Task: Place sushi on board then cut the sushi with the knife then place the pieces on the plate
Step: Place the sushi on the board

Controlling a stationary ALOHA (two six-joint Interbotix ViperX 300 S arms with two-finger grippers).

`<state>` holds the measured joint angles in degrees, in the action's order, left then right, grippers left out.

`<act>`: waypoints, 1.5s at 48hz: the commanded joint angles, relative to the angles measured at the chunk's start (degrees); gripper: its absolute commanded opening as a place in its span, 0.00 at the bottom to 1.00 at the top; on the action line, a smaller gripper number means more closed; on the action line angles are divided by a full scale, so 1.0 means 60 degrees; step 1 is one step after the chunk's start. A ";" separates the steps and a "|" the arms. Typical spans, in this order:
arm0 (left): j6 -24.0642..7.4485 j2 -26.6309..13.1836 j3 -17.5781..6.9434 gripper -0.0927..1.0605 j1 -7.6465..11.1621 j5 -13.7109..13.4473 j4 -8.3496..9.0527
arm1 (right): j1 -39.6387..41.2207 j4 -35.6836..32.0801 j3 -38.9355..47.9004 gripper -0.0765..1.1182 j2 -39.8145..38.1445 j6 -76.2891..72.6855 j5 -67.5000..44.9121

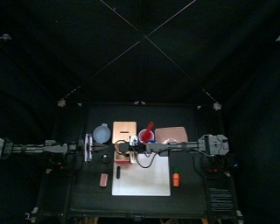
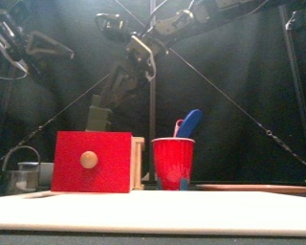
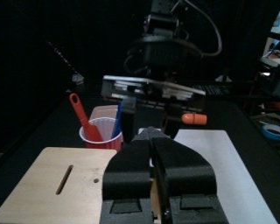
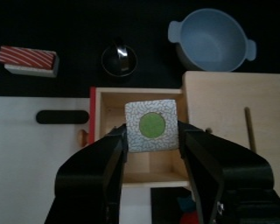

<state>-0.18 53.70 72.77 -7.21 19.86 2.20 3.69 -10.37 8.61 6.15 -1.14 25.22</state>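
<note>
Step one in hand: right pincer (image 4: pixel 152 133) grips the sushi (image 4: pixel 152 121) over the open drawer (image 4: pixel 113 107); left pincer (image 3: pixel 157 142) is narrow. Next: carry it to the board (image 4: pixel 31 149), lower, release.

We look from high above, and level, very near, from the front edge; the wrist cameras look across and straight down. All share the flat white cutting board (image 2: pixel 156 212).
</note>
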 commanded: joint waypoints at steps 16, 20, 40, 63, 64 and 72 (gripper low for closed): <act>0.0029 -0.0029 -0.0161 0.34 -0.0249 0.0088 -0.0029 | -0.0776 0.1362 0.2754 0.62 -0.2695 -0.0498 0.0835; 0.0029 -0.0015 -0.0176 0.34 -0.0249 0.0088 -0.0103 | -0.0776 0.1318 0.3223 0.62 -0.2695 -0.0923 0.1143; 0.0015 -0.0161 -0.0103 0.34 -0.0439 0.0146 -0.0586 | -0.2505 -0.4453 0.2988 0.62 -0.1890 -0.4321 0.3018; 0.0044 -0.0264 0.0117 0.34 -0.0601 0.0132 -0.0806 | -0.4321 -0.7485 0.1978 0.62 0.0249 -0.6240 0.5127; 0.0044 -0.0278 0.0132 0.34 -0.0601 0.0132 -0.0835 | -0.4351 -0.7515 0.1904 0.62 0.0337 -0.6328 0.5156; 0.0015 -0.0264 0.0234 0.34 -0.0601 0.0132 -0.0894 | -0.4614 -0.7939 0.1553 0.62 0.1025 -0.6694 0.5435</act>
<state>0.00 52.29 74.88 -10.63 20.13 -3.08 -23.29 -56.43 19.78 12.57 -40.96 56.51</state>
